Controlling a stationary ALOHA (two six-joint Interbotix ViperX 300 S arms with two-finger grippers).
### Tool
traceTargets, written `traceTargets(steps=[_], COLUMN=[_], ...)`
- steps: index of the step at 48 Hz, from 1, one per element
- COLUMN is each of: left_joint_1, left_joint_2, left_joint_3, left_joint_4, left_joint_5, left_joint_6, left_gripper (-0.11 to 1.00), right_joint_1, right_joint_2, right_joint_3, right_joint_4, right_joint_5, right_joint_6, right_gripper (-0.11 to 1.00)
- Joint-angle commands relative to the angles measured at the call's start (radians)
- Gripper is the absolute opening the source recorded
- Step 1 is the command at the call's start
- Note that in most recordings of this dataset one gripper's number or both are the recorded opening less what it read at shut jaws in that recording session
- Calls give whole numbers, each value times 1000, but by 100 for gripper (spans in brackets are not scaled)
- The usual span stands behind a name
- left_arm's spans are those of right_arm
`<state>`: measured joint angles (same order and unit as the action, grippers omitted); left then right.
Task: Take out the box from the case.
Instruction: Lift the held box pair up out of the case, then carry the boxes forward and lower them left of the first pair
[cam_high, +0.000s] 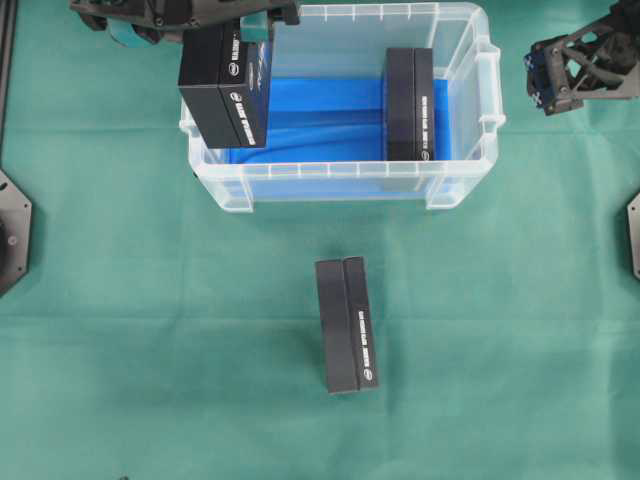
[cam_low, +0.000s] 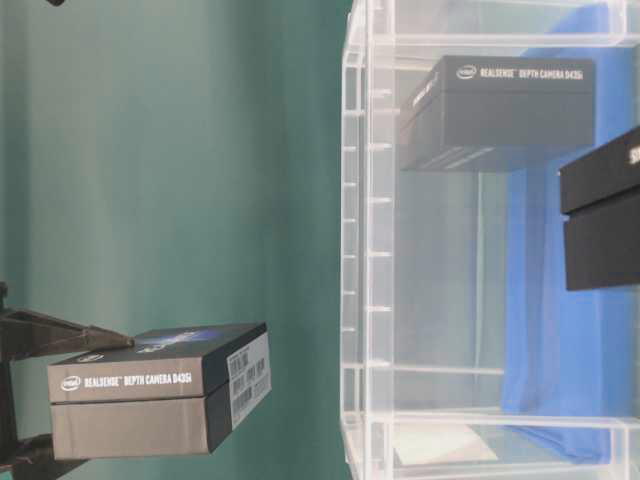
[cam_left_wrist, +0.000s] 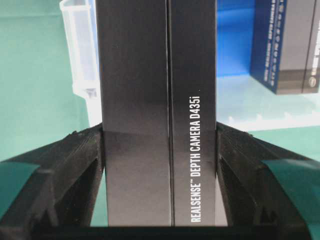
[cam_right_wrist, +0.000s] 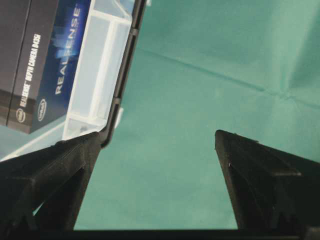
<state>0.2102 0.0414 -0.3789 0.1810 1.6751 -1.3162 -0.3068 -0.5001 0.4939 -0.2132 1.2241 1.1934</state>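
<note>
Presently, one box (cam_high: 348, 325) lies on the green worktop (cam_high: 120, 330) before the case (cam_high: 340, 180), another box (cam_high: 409, 103) remains inside, the left claw (cam_left_wrist: 159, 150) clamps a raised box (cam_high: 225, 85) over its left rim for removal, and the right claw (cam_right_wrist: 157, 185) waits apart.

Clear case (cam_low: 355, 250), boxed cameras inside (cam_low: 510, 105), outside (cam_low: 160, 400)

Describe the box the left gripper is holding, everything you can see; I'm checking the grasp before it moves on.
The held box is a black rectangular carton, apparently cardboard, with a seam between its two halves and white print reading RealSense Depth Camera D435i. The left gripper clamps it on its two broad faces, one finger on each side. It hangs tilted above the left end of the clear plastic case, over the rim, touching nothing else visible.
</note>
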Motion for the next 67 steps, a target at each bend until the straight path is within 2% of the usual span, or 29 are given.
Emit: traceTargets(steps=[1, 7, 20, 33, 53, 60, 67], left_joint_1=[-21, -60, -183, -318, -491, -517, -517], left_joint_2=[-23, -28, -43, -61, -54, -51, -49], left_joint_3=[-17, -5, 35, 86, 91, 91, 100], left_joint_4=[5, 6, 8, 8, 14, 23, 32], left_joint_5=[-3, -3, -3, -2, -2, 14, 23], left_joint_6=[-6, -28, -141, -293, -509, -538, -538], left_gripper=[61, 61, 61, 61, 61, 61, 61], right_joint_1=[2, 2, 3, 2, 2, 3, 2], right_joint_2=[-8, -8, -8, -8, -8, -8, -8], right_joint_3=[-11, -11, -11, -11, -11, -11, -11], right_joint_4=[-2, -3, -3, -5, -5, -5, -5], right_joint_5=[-5, -5, -5, -5, -6, -5, -5], right_joint_6=[2, 0, -5, -6, -6, -6, -6], right_gripper=[93, 93, 93, 93, 93, 93, 93])
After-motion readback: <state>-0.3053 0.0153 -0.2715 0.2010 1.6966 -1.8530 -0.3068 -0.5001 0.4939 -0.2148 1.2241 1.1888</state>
